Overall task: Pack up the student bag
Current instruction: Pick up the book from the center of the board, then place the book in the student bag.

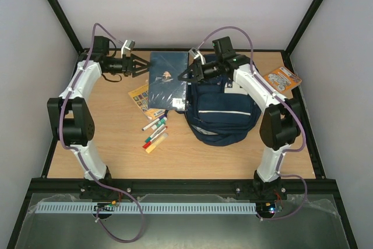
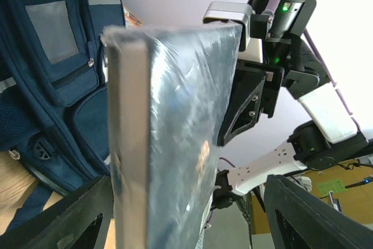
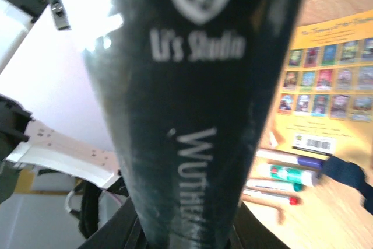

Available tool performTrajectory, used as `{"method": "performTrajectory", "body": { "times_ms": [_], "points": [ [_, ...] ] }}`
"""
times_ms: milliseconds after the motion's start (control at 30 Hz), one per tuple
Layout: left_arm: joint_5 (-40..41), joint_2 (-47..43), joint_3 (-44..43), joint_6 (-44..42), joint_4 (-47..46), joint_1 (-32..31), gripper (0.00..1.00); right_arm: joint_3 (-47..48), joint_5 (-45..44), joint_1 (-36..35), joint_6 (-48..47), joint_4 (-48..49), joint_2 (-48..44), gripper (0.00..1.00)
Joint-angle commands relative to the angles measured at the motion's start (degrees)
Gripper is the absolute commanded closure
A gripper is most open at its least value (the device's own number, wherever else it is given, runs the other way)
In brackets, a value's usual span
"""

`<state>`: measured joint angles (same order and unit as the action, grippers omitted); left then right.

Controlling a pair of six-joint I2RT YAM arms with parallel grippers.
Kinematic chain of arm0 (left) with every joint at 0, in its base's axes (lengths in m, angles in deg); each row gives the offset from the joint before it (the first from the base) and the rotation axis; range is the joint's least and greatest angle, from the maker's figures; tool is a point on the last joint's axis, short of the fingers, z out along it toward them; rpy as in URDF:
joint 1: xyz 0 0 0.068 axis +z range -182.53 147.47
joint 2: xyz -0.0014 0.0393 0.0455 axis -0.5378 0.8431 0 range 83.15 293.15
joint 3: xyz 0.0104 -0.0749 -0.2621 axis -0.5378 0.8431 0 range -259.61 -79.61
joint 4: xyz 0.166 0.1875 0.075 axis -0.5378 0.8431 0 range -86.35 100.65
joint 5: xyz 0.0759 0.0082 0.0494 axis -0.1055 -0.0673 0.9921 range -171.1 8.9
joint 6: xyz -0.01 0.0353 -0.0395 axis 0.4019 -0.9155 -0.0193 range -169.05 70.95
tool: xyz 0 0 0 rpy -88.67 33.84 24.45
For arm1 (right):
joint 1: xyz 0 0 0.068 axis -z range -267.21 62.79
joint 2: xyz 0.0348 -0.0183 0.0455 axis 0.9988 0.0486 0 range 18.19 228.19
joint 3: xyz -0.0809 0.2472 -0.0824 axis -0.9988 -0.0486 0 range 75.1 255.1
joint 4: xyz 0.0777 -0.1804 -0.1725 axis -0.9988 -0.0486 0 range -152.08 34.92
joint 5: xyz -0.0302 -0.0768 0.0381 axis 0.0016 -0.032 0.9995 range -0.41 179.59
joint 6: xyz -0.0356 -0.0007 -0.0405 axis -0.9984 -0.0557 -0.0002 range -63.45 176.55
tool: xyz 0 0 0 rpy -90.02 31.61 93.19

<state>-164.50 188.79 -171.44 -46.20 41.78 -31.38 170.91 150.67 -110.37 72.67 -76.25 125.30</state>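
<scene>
The student bag [image 1: 224,112], navy with white stripes and grey patches, lies on the table right of centre and also shows in the left wrist view [image 2: 52,68]. Beside its left side is a dark blue book [image 1: 169,83]. My right gripper [image 1: 187,76] is shut on the book's spine edge, and the spine with white lettering [image 3: 204,115] fills the right wrist view. My left gripper [image 1: 138,66] stands open at the book's opposite edge. The book's page edge [image 2: 175,132] sits between its spread fingers [image 2: 315,220].
A yellow booklet [image 1: 140,96] and several markers [image 1: 154,135] lie on the wooden table left of the bag; both also appear past the book, the booklet [image 3: 332,86] above the markers [image 3: 285,176]. An orange booklet [image 1: 282,78] lies at the far right edge.
</scene>
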Motion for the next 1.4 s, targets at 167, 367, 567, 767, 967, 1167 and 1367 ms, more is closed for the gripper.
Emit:
{"method": "performTrajectory", "body": {
  "times_ms": [167,367,567,767,967,1167,1367],
  "points": [
    [7.1,-0.7,0.2,-3.4,2.0,0.4,0.25,-0.6,-11.8,5.7,-14.8,-12.7,-9.6,0.99],
    [12.3,-1.9,0.2,-6.3,2.5,-1.1,0.27,-3.0,-13.7,10.5,-21.8,-18.3,-13.7,0.99],
    [16.3,-3.2,0.3,-10.7,3.1,-4.8,0.29,-1.0,-18.3,10.9,-34.2,-30.5,-16.2,0.99],
    [18.4,-3.1,-1.4,-20.2,9.7,-11.8,0.35,2.6,-21.0,15.8,-37.9,-39.7,-16.0,0.99],
    [26.1,-3.7,-0.2,-25.4,10.0,-18.7,0.33,3.1,-19.1,24.3,-38.4,-43.2,-17.0,0.99],
    [29.2,-2.5,0.7,-23.2,5.8,-22.9,0.34,1.6,-20.4,32.2,-38.3,-46.4,-19.5,0.99],
    [34.6,-3.2,3.9,-22.7,1.0,-29.6,0.34,2.2,-27.7,42.7,-41.0,-51.8,-23.5,0.99]
  ]
}}
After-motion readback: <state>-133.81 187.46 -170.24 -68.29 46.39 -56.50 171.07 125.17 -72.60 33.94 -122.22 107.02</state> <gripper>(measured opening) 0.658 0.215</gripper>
